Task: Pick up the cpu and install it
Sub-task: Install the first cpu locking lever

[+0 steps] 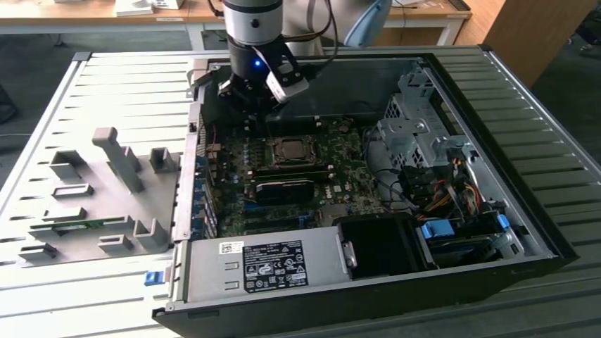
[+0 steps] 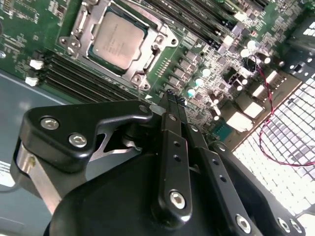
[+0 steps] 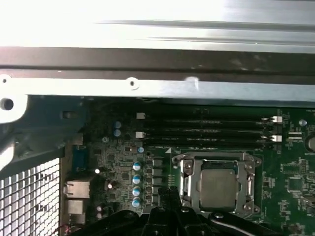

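Note:
The cpu (image 1: 287, 149) lies flat in the silver socket frame (image 1: 289, 159) on the green motherboard, silver-grey top up. Both wrist views show it seated there (image 2: 118, 40) (image 3: 218, 186). My gripper (image 1: 257, 121) hangs inside the open computer case, above the board and just toward the exterior view's left of the socket. In the second wrist view its two thin black fingers (image 2: 170, 123) are pressed together with nothing between them, and the gripper (image 2: 173, 98) ends short of the cpu without touching it. In the first wrist view the gripper (image 3: 170, 192) sits beside the socket's edge.
A grey fixture plate with upright blocks (image 1: 94, 204) lies at the exterior view's left of the case. Inside the case are a metal drive cage (image 1: 423, 134), cables (image 1: 441, 190), a labelled power supply (image 1: 272, 264) and memory slots (image 3: 206, 130). A case wall (image 1: 193, 183) stands beside the board.

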### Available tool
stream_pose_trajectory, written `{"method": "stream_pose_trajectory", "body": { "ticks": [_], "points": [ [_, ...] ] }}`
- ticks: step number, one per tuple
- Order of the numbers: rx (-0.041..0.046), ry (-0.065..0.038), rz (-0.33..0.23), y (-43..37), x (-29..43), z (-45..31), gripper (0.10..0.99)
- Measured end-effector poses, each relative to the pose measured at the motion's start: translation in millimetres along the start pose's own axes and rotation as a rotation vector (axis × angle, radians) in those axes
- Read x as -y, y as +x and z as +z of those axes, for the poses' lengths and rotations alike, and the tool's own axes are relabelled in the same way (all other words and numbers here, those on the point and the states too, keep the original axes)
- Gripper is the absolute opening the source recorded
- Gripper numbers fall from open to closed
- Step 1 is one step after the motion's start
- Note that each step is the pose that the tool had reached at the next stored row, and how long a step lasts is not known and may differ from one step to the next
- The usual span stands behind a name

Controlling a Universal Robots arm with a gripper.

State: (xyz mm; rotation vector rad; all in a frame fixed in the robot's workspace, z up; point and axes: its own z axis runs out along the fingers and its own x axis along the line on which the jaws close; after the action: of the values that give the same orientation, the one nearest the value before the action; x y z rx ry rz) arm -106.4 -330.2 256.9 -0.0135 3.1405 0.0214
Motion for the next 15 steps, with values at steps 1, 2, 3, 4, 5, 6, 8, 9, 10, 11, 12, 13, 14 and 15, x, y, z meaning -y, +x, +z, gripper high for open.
{"method": "stream_pose_trajectory", "body": {
  "ticks": [1,2,3,4,5,6,8,9,10,11,12,13,14,15],
  "points": [
    [-0.0002,0.000,0.000,0.6,-0.5,0.3,0.106],
    [-0.0002,0.000,0.000,1.3,-1.1,0.6,0.106],
    [-0.0002,0.000,0.000,1.8,-1.9,1.0,0.106],
    [-0.0001,0.000,0.000,2.4,-2.6,1.3,0.106],
    [-0.0001,0.000,0.000,2.9,-3.4,1.6,0.106],
    [-0.0001,0.000,0.000,3.1,-4.4,2.0,0.106],
    [-0.0001,0.000,0.000,3.1,-6.8,2.8,0.106],
    [-0.0001,0.000,0.000,3.0,-8.1,3.3,0.106],
    [-0.0001,0.000,0.000,3.0,-9.4,3.7,0.106],
    [-0.0001,0.000,0.001,3.0,-10.6,4.1,0.106],
    [-0.0001,0.000,0.001,3.0,-11.9,4.4,0.106],
    [-0.0001,0.000,0.001,3.0,-13.3,4.7,0.106],
    [-0.0001,0.000,0.002,3.0,-14.8,5.0,0.106],
    [-0.0001,0.000,0.002,3.0,-16.0,5.2,0.106]
  ]
}}
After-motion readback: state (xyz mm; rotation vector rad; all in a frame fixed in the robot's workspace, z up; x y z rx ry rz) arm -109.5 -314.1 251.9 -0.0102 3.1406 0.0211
